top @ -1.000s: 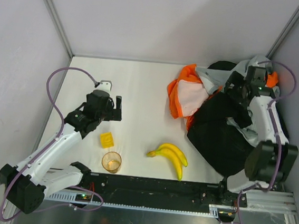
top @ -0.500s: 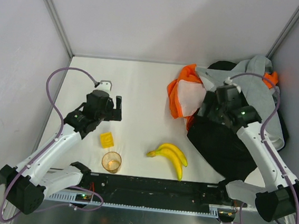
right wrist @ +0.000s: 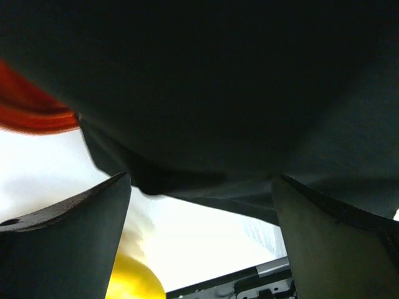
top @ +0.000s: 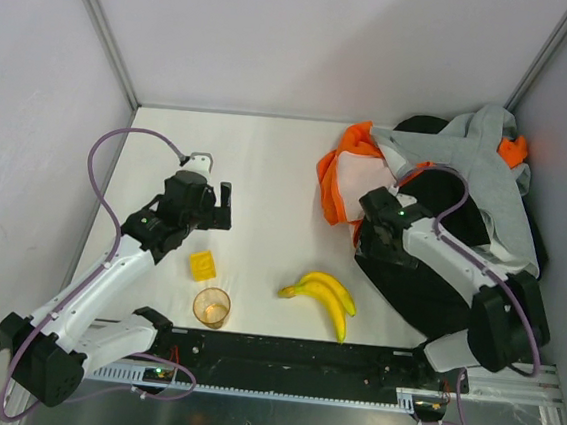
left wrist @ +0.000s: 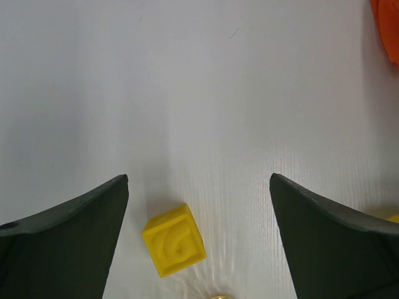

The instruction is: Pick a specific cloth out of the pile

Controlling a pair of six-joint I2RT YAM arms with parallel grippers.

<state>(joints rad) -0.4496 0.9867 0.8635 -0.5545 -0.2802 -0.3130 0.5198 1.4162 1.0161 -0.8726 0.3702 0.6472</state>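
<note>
One cloth, the small all-orange piece, peeks out at the upper right of the overhead frame, tucked against the grey garment on the pile. The right gripper hovers well apart from it at the pile's left edge, over the black garment and near the larger orange garment. Its fingers are spread, with nothing between them. To do this step well, it should probably go down where it is, then close on the black garment alone, without catching orange fabric. The left gripper, also spread, hangs above a yellow cube.
</note>
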